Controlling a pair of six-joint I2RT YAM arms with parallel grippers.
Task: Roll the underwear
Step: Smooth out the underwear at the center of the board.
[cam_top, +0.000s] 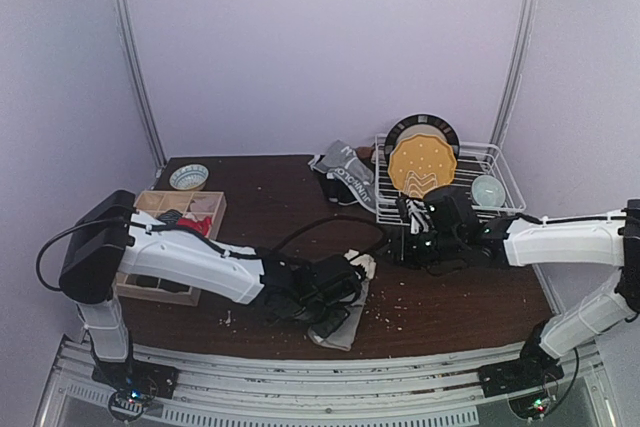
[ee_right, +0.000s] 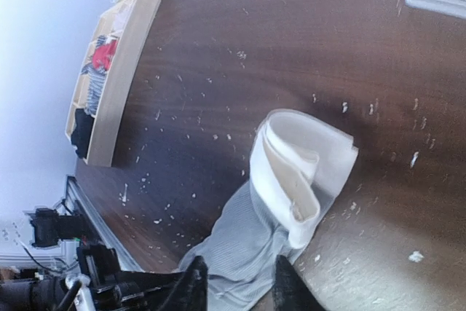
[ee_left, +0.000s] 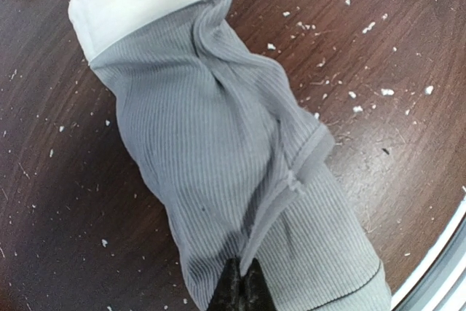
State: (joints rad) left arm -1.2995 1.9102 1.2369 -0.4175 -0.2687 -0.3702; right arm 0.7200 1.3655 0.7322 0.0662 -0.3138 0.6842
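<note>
The grey briefs (ee_left: 218,151) lie on the table (ee_left: 408,49) at the lower middle of the top view, gathered into a long strip. The white waistband (ee_right: 298,158) end is turned over on itself in one loose loop; the remaining length is unrolled. The left gripper (ee_left: 240,290) has its jaws closed on a fold at the opposite end. The right gripper (ee_right: 239,282) hovers above the strip, jaws partly apart and empty. Assessment: rolling is at an early stage. A pile of briefs (cam_top: 345,172) beside the wire rack (cam_top: 500,172) is not yet rolled.

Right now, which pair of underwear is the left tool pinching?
The grey pair with the plain white waistband, near the front edge; the lettered-waistband pair lies untouched by the rack.
</note>
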